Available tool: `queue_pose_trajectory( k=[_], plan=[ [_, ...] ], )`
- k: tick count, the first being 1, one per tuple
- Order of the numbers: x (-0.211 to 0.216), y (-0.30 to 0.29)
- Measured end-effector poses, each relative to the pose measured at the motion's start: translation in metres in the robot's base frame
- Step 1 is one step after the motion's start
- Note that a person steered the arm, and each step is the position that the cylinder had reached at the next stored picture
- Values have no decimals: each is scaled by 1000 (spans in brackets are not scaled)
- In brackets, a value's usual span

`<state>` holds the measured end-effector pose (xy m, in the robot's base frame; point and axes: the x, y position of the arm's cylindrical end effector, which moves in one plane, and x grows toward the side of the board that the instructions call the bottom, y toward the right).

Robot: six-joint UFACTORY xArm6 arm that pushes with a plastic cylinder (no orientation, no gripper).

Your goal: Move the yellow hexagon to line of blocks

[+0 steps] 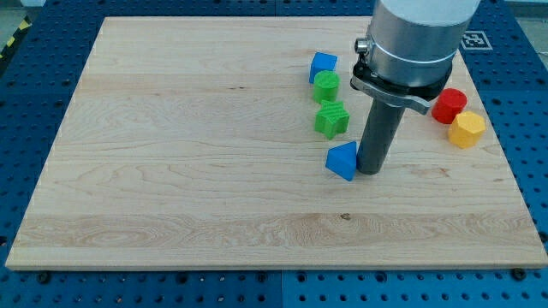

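Note:
The yellow hexagon (467, 129) lies near the board's right edge, touching a red cylinder (449, 105) just above and to its left. A line of blocks runs top to bottom right of the board's centre: a blue cube (323, 66), a green cylinder (326, 86), a green star-like block (331, 119) and a blue triangular block (342, 160). My tip (371, 171) rests on the board right beside the blue triangular block, on its right, well to the left of the yellow hexagon.
The wooden board (171, 171) lies on a blue perforated table. The arm's grey body (415, 43) hangs over the board's upper right and hides part of it. A black-and-white marker tag (473, 39) sits beyond the top right corner.

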<state>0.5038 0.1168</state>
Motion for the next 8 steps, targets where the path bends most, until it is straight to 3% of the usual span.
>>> queue_pose_trajectory(
  k=[3,8],
  plan=[
    [4,115],
    [-27,115]
  ],
)
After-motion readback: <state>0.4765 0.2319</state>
